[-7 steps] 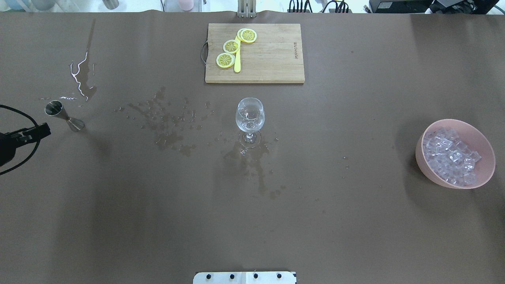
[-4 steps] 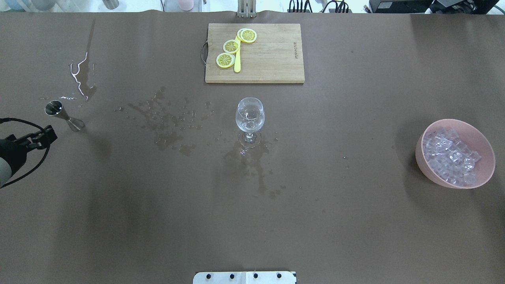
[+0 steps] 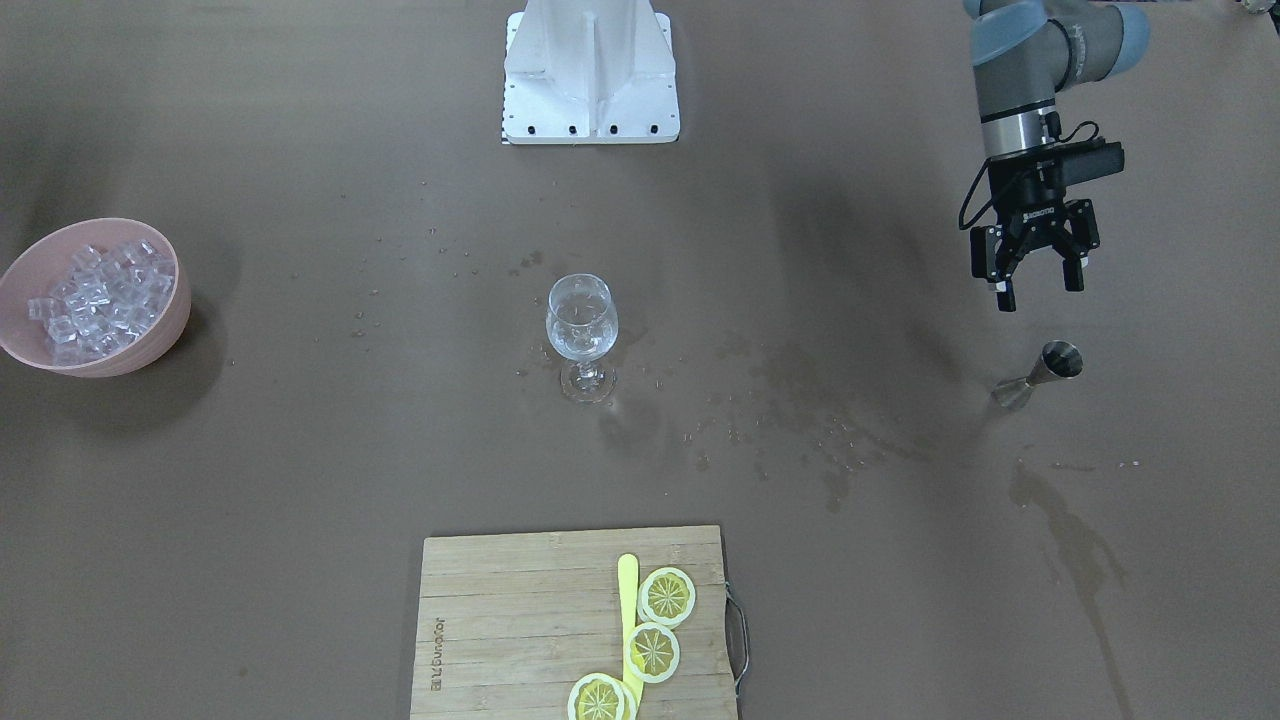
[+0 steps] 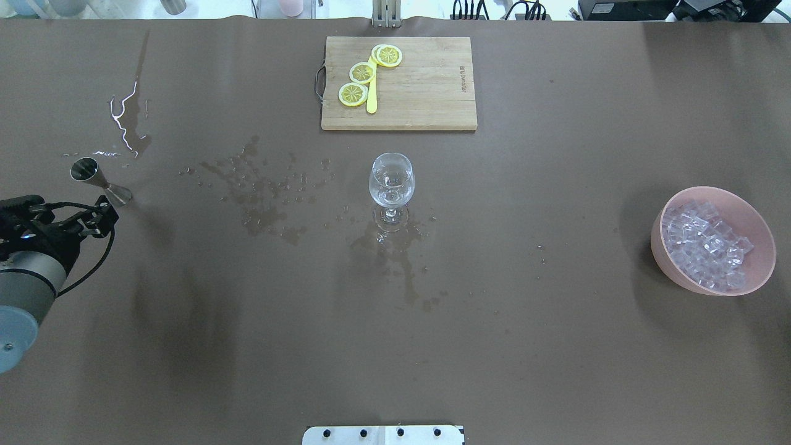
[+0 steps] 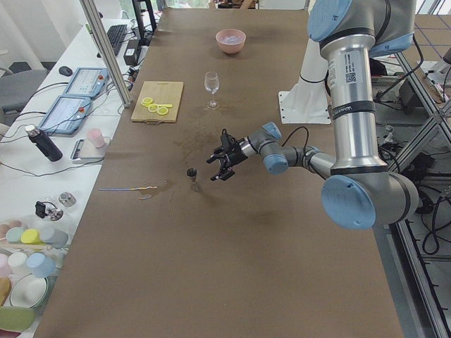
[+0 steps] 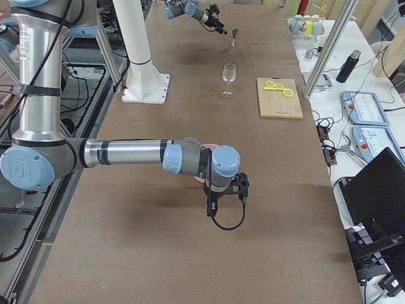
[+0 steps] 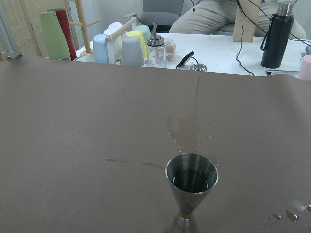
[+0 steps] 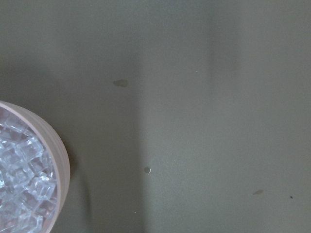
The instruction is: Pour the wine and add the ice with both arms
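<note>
A steel jigger point(image 4: 99, 179) stands at the table's left and holds a little clear wine point(image 7: 192, 180). My left gripper point(image 3: 1038, 290) is open and empty. It hovers just on the robot's side of the jigger point(image 3: 1040, 375) without touching it, and also shows in the overhead view point(image 4: 102, 215). A stemmed wine glass point(image 4: 391, 184) stands upright mid-table. A pink bowl point(image 4: 667, 262) at the right holds a heap of ice cubes point(image 4: 704, 244). My right gripper point(image 6: 224, 196) hangs beside the bowl; it is open. Its wrist view shows the bowl's rim point(image 8: 62, 160).
A wooden cutting board point(image 4: 426, 93) with three lemon slices point(image 4: 363, 73) and a yellow knife lies beyond the glass. Wet spill patches point(image 4: 266, 191) lie between the jigger and the glass, with more under the glass. The white base block point(image 3: 590, 75) stands at the robot's edge.
My left arm has come lower, to just beside the jigger. The glass, bowl and jigger have not moved.
</note>
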### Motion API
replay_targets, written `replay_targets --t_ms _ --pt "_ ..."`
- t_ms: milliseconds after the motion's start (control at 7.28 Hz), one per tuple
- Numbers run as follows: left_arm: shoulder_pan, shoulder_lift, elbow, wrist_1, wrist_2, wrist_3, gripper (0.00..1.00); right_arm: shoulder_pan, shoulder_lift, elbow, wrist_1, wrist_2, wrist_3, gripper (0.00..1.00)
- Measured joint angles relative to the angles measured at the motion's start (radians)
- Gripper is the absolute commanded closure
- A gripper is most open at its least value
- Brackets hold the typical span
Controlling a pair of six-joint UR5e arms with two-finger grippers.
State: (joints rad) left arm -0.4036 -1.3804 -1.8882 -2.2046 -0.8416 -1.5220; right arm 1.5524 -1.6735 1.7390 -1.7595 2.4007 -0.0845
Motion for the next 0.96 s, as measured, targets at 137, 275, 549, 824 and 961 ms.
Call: replay_targets --t_ms 137,275,549,824,961 --pt "0.005 -0.031 0.042 0.0 0.026 -0.002 0.02 0.0 0.0 -0.001 0.0 0.0 0.0 0.0" --pt "0.006 -0.044 0.068 0.0 0.052 -0.002 0.02 0.0 0.0 -0.002 0.0 0.0 0.0 0.0" --pt "0.007 -0.052 0.098 0.001 0.103 -0.002 0.02 0.0 0.0 -0.004 0.0 0.0 0.0 0.0" --pt "0.008 -0.084 0.144 0.002 0.152 -0.001 0.02 0.0 0.0 -0.007 0.0 0.0 0.0 0.0" --pt "0.007 -0.113 0.178 0.002 0.172 -0.001 0.02 0.0 0.0 -0.008 0.0 -0.001 0.0 0.0"
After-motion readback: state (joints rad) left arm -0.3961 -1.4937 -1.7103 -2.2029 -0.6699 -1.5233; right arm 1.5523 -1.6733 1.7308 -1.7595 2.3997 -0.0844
